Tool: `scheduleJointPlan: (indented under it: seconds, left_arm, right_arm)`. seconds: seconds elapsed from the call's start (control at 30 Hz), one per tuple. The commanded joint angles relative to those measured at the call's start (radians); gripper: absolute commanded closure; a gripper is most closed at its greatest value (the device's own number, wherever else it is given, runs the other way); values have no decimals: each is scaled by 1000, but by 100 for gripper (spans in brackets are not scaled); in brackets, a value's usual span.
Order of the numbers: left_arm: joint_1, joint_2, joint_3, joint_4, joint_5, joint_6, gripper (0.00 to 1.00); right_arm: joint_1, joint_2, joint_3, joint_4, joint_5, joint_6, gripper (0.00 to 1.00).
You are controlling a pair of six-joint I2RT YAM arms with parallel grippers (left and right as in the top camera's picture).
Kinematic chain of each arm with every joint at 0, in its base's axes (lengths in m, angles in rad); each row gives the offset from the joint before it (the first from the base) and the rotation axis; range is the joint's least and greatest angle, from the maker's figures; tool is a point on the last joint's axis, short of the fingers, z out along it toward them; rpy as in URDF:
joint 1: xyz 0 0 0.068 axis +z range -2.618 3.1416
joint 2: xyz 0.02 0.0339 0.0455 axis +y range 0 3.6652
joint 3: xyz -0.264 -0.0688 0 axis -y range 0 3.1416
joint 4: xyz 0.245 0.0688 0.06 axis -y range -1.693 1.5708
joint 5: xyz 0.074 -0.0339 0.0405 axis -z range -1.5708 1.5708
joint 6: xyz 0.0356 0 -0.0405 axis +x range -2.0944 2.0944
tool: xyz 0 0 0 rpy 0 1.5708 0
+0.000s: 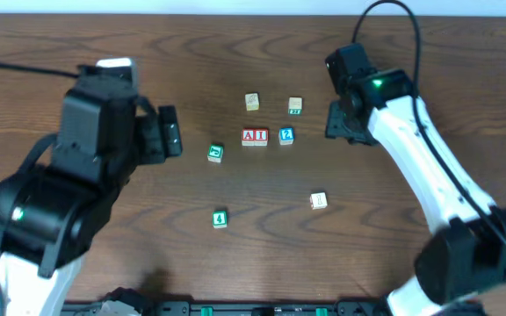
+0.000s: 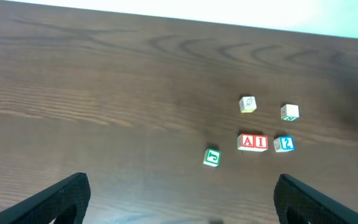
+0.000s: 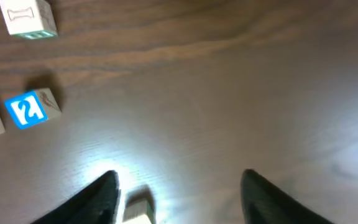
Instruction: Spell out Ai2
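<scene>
Two red blocks, A and I (image 1: 254, 136), sit side by side at the table's middle, with the blue 2 block (image 1: 286, 135) close on their right. In the left wrist view the A and I pair (image 2: 252, 142) and the blue 2 block (image 2: 283, 144) lie far ahead. My left gripper (image 1: 170, 132) is open and empty, left of the row (image 2: 182, 183). My right gripper (image 1: 335, 119) is open, right of the 2 block (image 3: 27, 110). In the right wrist view a pale block (image 3: 137, 211) lies on the table between my right fingers (image 3: 179, 180), by the left one.
Loose blocks lie around the row: a green one (image 1: 215, 153) to its left, a green 4 block (image 1: 220, 219) nearer the front, a cream one (image 1: 251, 102) and a green-sided one (image 1: 295, 105) behind, and a pale one (image 1: 318, 201) at the front right.
</scene>
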Motion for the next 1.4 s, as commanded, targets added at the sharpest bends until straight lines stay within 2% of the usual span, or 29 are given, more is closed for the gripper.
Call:
scheduleJointPlan:
  seconds: [0.0,0.13,0.3,0.57,0.7,1.37]
  left_arm:
    - [5,-11,8,-21,-20,17,5]
    - [5,-6,8,-63,-19,17,5]
    - [4,10,8,-99,-19,16,5]
    - [4,35,8,-112,-18,13,5]
    - [4,45,8,-112,-15,13,5]
    - [4,62,8,-112,-15,13,5]
  right_arm:
    - [-21,56,-2,28,-70,-53,55]
    - [-34,118,-2,53,-102,-60,69]
    - [-34,172,-2,100,-184,-106,66]
    - [-34,251,-6,124,-227,-162,68]
    - [-32,264,-20,152,-233,-171,71]
    - [42,276,-84,338,-281,-274,69]
